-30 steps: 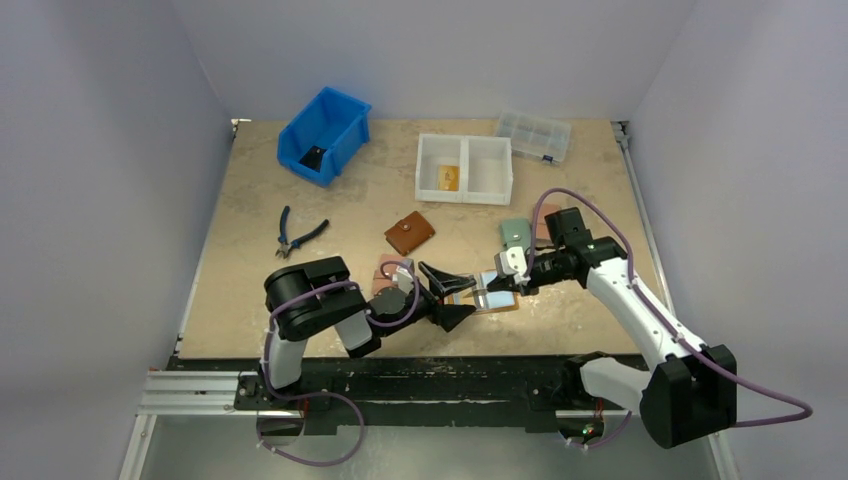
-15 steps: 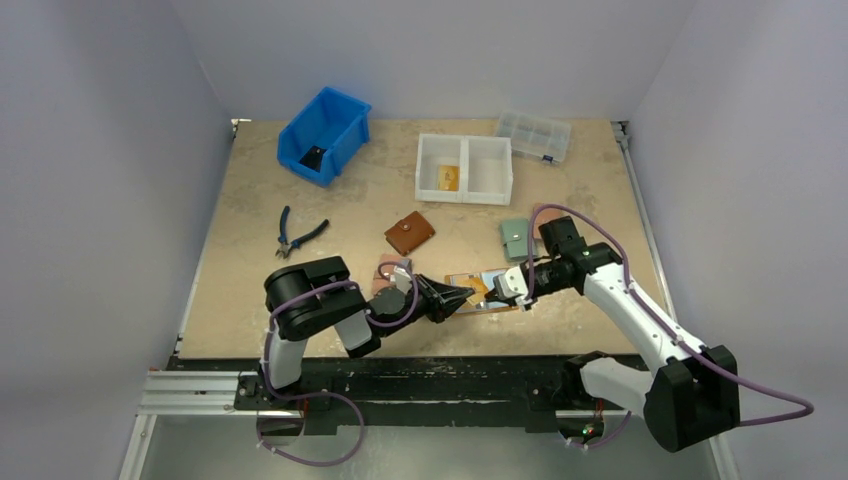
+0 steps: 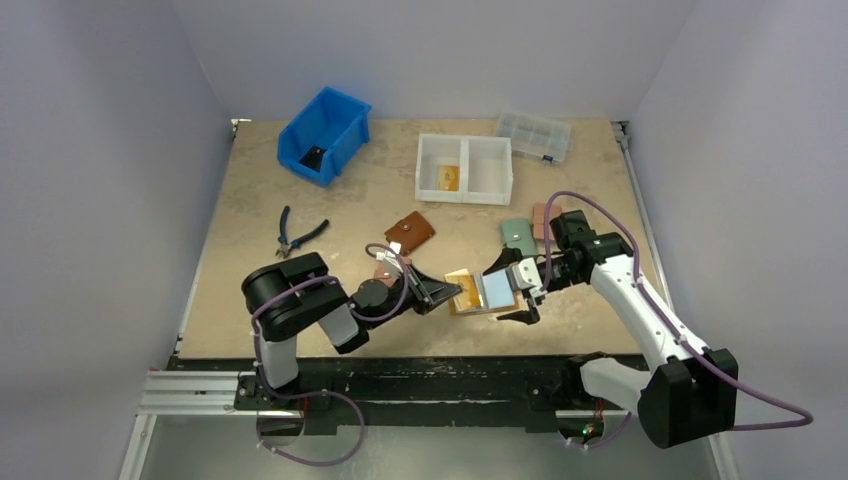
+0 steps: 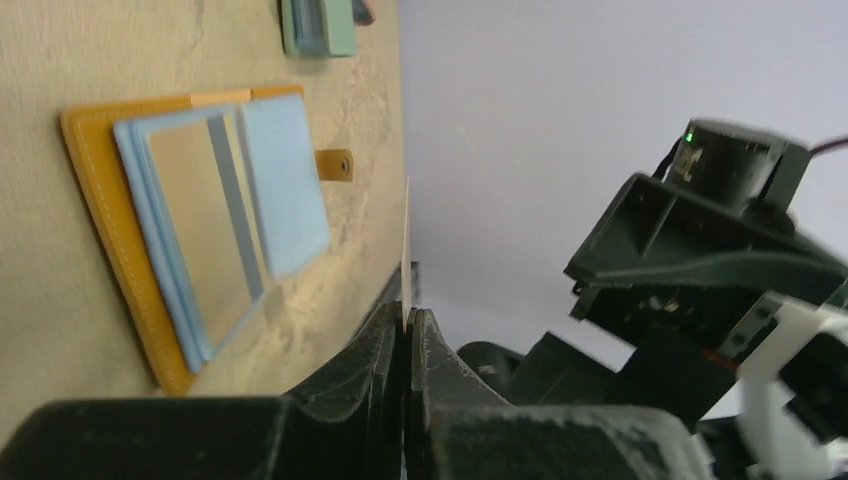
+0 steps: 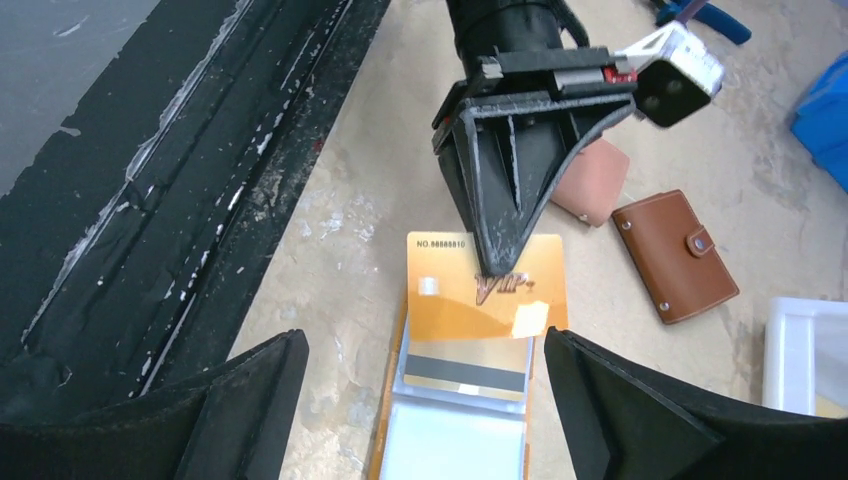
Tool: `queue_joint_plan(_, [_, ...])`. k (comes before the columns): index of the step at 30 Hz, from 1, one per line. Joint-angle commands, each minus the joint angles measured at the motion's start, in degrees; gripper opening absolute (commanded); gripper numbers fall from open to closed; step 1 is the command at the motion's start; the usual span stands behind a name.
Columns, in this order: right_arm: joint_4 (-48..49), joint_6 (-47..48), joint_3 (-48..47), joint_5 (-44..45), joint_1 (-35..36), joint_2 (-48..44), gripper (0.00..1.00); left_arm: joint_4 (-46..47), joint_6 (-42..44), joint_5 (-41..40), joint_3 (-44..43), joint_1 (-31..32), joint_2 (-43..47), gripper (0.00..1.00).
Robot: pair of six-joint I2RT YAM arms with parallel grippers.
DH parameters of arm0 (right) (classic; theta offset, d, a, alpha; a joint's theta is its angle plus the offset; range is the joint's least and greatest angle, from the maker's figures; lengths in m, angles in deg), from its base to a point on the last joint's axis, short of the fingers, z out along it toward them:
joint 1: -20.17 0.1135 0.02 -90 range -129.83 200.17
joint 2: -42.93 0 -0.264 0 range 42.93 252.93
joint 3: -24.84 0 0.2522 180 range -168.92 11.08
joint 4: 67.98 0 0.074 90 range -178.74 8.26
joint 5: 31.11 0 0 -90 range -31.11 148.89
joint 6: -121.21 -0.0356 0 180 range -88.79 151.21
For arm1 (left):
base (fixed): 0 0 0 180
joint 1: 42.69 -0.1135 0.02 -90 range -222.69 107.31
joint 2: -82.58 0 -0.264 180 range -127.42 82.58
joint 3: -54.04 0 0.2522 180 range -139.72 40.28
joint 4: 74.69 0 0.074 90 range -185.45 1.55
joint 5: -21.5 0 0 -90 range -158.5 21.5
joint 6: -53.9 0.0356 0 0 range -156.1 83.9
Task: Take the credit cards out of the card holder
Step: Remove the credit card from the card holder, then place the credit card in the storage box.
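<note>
The mustard-orange card holder [image 3: 490, 296] lies open on the table, its bluish sleeves facing up [image 4: 200, 220]. My left gripper [image 3: 443, 293] is shut on an orange-gold credit card [image 5: 485, 290] marked VIP, holding it by one edge just above the holder's left end. In the left wrist view this card [image 4: 406, 245] shows edge-on between the closed jaws [image 4: 408, 325]. A second card with a dark stripe [image 5: 465, 370] sits in a sleeve of the holder [image 5: 455, 445]. My right gripper [image 5: 425, 400] stands wide open over the holder [image 3: 508, 290], touching nothing.
A brown wallet [image 3: 410, 233] and a pink wallet [image 3: 386, 272] lie behind the left gripper, and a green wallet [image 3: 518, 236] lies beside the right arm. Further back are pliers [image 3: 298, 236], a blue bin [image 3: 324, 134], a white two-part tray [image 3: 465, 168] and a clear box [image 3: 533, 135].
The left gripper closed on the orange card and still holds it over the holder's left end. The right gripper, shut a second ago, has opened wide and let go.
</note>
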Motion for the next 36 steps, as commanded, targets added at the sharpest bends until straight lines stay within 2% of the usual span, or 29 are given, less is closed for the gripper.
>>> queue_joint_plan(1, [-2.7, -0.7, -2.5, -2.2, -1.2, 0.2, 0.99, 16.7, 25.6, 7.2, 2.0, -2.7, 4.5, 0.0])
queue_joint_plan(3, [-0.2, -3.4, -1.9, -1.2, -1.3, -0.3, 0.99, 11.2, 31.8, 8.9, 1.7, -3.5, 6.9, 0.0])
queue_joint_plan(5, [2.7, -5.9, -1.3, -0.3, -1.4, -0.8, 0.99, 0.9, 38.7, 10.5, 0.0, -4.3, 10.7, 0.0])
queue_joint_plan(7, [4.4, -7.6, -0.7, 0.5, -1.4, -1.2, 0.99, -13.2, 46.6, 10.6, -3.4, -4.5, 15.8, 0.0])
queue_joint_plan(9, [5.5, -8.6, -0.4, 1.1, -1.4, -1.4, 0.99, -31.2, 54.4, 9.5, -8.2, -4.7, 21.1, 0.0])
queue_joint_plan(12, [6.0, -9.0, -0.2, 1.6, -1.4, -1.3, 0.99, -45.3, 62.3, 10.5, -15.5, -7.4, 23.9, 0.0])
queue_joint_plan(14, [6.3, -9.2, -0.2, 1.7, -1.5, -1.4, 0.99, -48.7, 62.6, 15.3, -18.8, -11.7, 23.3, 0.0])
queue_joint_plan(17, [7.1, -10.3, -0.1, 2.3, -1.4, -1.6, 0.99, -49.1, 60.6, 23.2, -23.5, -19.2, 20.8, 0.0])
queue_joint_plan(21, [9.5, -12.5, 0.5, 4.1, -1.4, -1.9, 0.99, -51.6, 59.2, 29.6, -30.9, -24.2, 16.4, 0.0])
queue_joint_plan(29, [11.5, -14.2, 1.0, 5.6, -1.4, -2.2, 0.99, -71.2, 67.3, 30.1, -46.4, -27.3, 11.8, 0.0])
queue_joint_plan(36, [13.5, -16.3, 1.5, 7.4, -1.4, -2.8, 0.99, -78.5, 72.0, 31.3, -53.8, -30.4, 10.1, 0.0])
